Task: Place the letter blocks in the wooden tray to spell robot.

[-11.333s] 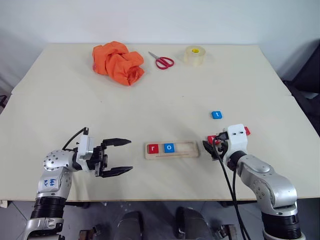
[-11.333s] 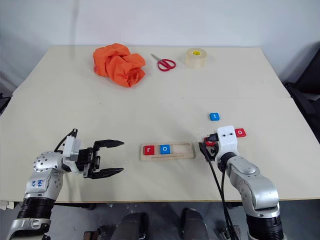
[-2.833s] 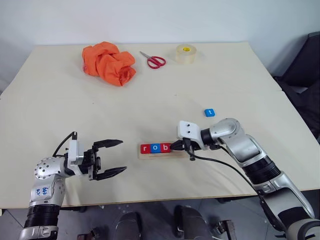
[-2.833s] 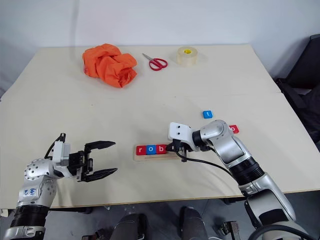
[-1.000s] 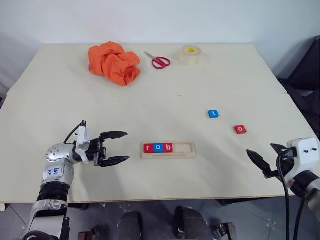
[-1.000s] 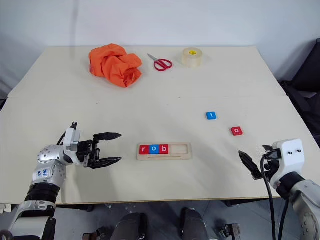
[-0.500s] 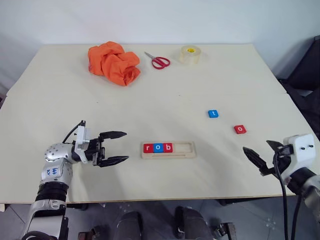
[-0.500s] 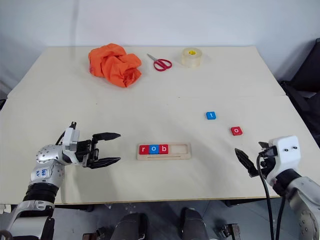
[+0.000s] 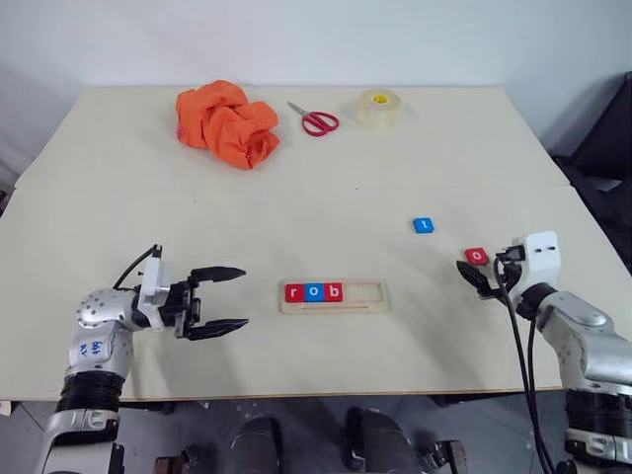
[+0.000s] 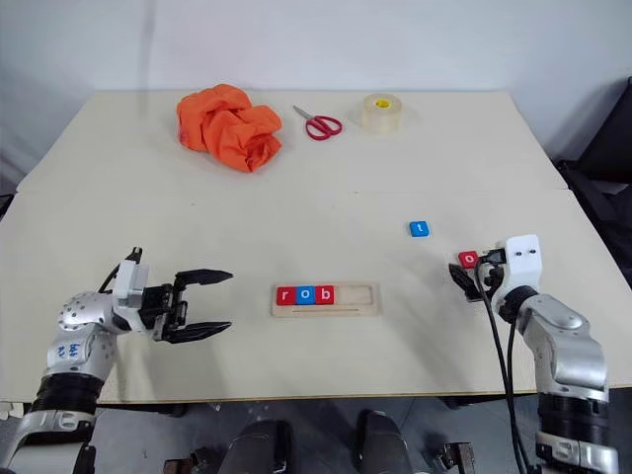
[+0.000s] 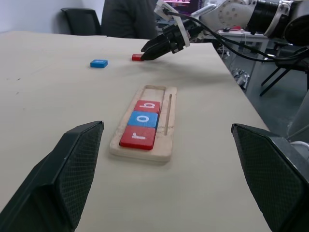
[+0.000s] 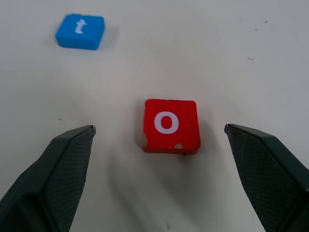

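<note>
Wooden tray (image 9: 336, 295): pale strip lying flat near the front middle of the surface (image 9: 326, 188); its left part holds three letter blocks side by side, touching: red r (image 9: 294, 292), blue o (image 9: 313, 291), red b (image 9: 334, 291); the right part of the groove is bare; a thin line runs along the tray's near edge, its nature hard to make out.

Red o block (image 12: 171, 125): loose on the surface to the right of the tray, well apart from it; one lower corner looks chipped or scuffed in the right wrist view; in the head views the block is partly crowded by the pincer beside it.

Blue t block (image 9: 424, 225): loose, farther back than the red o block and to its left; letter small but legible.

Right pincer (image 9: 474, 276): fingers spread wide, tips low over the surface on either side of the red o block, not touching it in the right wrist view; cables loop from the wrist and hide part of the forearm.

Left pincer (image 9: 229, 298): fingers spread, empty, held above the surface left of the tray and pointing toward it; apart from the tray.

Back of the surface: crumpled orange cloth (image 9: 228, 122); red-handled scissors (image 9: 316, 118), blades closed as far as can be told; roll of clear tape (image 9: 378, 108).

Left wrist view, background: dark chairs and a seated person, cut off at the top edge.
</note>
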You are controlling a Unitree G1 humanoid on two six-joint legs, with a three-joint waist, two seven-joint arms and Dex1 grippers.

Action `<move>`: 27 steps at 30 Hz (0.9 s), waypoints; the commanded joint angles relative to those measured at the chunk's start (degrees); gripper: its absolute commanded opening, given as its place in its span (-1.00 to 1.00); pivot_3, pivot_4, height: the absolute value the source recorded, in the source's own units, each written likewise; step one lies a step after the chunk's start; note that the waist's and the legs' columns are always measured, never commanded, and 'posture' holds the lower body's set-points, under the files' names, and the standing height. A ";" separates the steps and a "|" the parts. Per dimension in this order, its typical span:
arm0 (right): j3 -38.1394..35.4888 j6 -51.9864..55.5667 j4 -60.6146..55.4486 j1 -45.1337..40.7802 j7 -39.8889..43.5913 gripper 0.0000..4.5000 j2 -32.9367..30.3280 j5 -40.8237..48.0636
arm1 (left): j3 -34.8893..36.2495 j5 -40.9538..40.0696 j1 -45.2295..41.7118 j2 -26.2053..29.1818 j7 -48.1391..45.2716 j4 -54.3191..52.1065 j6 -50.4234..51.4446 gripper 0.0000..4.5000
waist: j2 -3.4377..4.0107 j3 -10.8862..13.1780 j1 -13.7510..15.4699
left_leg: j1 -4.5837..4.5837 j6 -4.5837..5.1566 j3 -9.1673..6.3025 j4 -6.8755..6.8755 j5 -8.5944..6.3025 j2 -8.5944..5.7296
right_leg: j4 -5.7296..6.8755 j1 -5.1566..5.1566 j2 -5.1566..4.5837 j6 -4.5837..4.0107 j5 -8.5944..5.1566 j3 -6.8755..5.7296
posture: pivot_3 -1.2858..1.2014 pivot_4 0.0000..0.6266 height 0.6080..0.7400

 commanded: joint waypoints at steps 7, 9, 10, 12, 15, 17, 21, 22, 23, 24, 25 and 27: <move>1.42 -5.69 7.04 -3.41 0.00 0.13 -0.30 -1.70 | 1.55 -1.50 2.05 0.14 -1.69 -4.10 0.37 1.00 | 0.00 0.00 -0.02 | 0.03 -0.02 -0.01 0.02 0.01 0.00 | 0.05 0.02 -0.01 0.01 0.01 0.00 | 0.03 -0.52 1.00; 1.08 -5.46 6.30 -3.06 -0.92 -0.18 0.11 -1.49 | 1.59 -1.51 2.27 0.03 -1.62 -4.38 0.39 1.00 | 0.00 0.00 0.01 | 0.03 -0.02 -0.01 0.02 0.01 0.00 | 0.05 0.02 -0.01 0.01 0.01 0.00 | 0.03 -0.52 1.00; 0.70 -5.08 5.18 -2.67 -1.51 -0.31 0.37 -1.21 | 1.60 -1.52 2.31 -0.01 -1.61 -4.44 0.39 1.00 | 0.00 0.00 0.01 | 0.03 -0.02 -0.01 0.02 0.01 0.00 | 0.05 0.02 -0.01 0.01 0.01 0.00 | 0.03 -0.52 1.00; -0.57 -3.78 1.59 -1.70 -3.23 -0.35 1.41 -0.05 | 1.57 -1.57 2.35 -0.05 -1.79 -4.43 0.41 1.00 | 0.00 0.00 0.01 | 0.03 -0.02 0.00 0.02 0.01 0.00 | 0.05 0.01 -0.01 0.01 0.01 0.00 | 0.03 -0.52 1.00; -1.66 0.46 -9.00 1.84 -6.75 -0.35 4.05 1.96 | 1.24 -1.66 2.13 -0.05 -2.77 -3.91 0.51 1.00 | 0.01 0.00 0.12 | 0.01 -0.02 -0.02 0.00 0.01 0.01 | 0.05 0.00 -0.01 0.01 0.00 0.00 | 0.03 -0.52 1.00; -1.52 4.51 -17.53 4.77 -9.31 -0.35 6.07 3.35 | 1.00 -1.57 1.71 0.01 -3.43 -3.20 0.44 1.00 | 0.03 0.00 0.12 | 0.00 -0.03 -0.02 -0.01 0.01 0.01 | 0.05 -0.03 -0.01 0.00 0.00 0.00 | 0.03 -0.52 1.00; -1.14 14.02 -35.02 10.61 -15.71 -0.35 10.74 6.29 | 0.74 -1.28 0.34 -0.08 -3.92 -1.44 0.11 1.00 | 0.04 -0.01 0.13 | -0.01 -0.03 -0.06 -0.01 0.01 0.02 | 0.05 -0.02 0.00 0.00 0.00 0.00 | 0.03 -0.52 1.00; -1.15 15.78 -37.60 11.42 -16.66 -0.35 11.43 6.83 | 0.67 -1.26 0.11 -0.09 -4.01 -1.18 0.08 1.00 | 0.05 -0.01 0.12 | -0.01 -0.03 -0.07 0.00 0.00 0.02 | 0.05 -0.03 -0.01 0.00 0.00 0.00 | 0.03 -0.52 1.00; -1.10 17.26 -39.54 12.03 -17.35 -0.35 11.86 7.26 | 0.60 -1.23 -0.10 -0.11 -4.14 -0.91 0.03 1.00 | 0.05 -0.01 0.05 | 0.00 -0.03 -0.08 -0.01 0.00 0.03 | 0.05 -0.02 0.00 -0.01 0.00 0.00 | 0.03 -0.52 1.00; -1.28 18.78 -41.28 12.87 -17.92 -0.35 12.25 7.79 | 0.45 -1.21 -0.25 -0.16 -4.29 -0.72 0.04 1.00 | 0.04 -0.01 0.06 | 0.00 -0.03 -0.07 -0.01 0.00 0.03 | 0.04 -0.01 0.00 -0.01 0.00 0.00 | 0.03 -0.52 1.00; -1.23 20.29 -43.30 14.09 -18.65 -0.35 12.93 8.31 | 0.23 -1.15 -0.43 -0.27 -4.53 -0.40 -0.03 1.00 | 0.04 -0.01 0.11 | -0.01 -0.03 -0.07 -0.01 0.00 0.02 | 0.04 -0.02 -0.01 -0.01 0.00 0.00 | 0.03 -0.52 1.00; -0.02 22.87 -46.71 16.57 -20.28 -0.35 14.69 9.07 | -0.18 -1.01 -0.96 -0.66 -4.62 0.16 -0.18 1.00 | 0.04 -0.01 0.21 | -0.01 -0.02 -0.09 -0.01 -0.01 0.02 | 0.03 -0.01 0.01 -0.02 -0.01 0.00 | 0.03 -0.52 1.00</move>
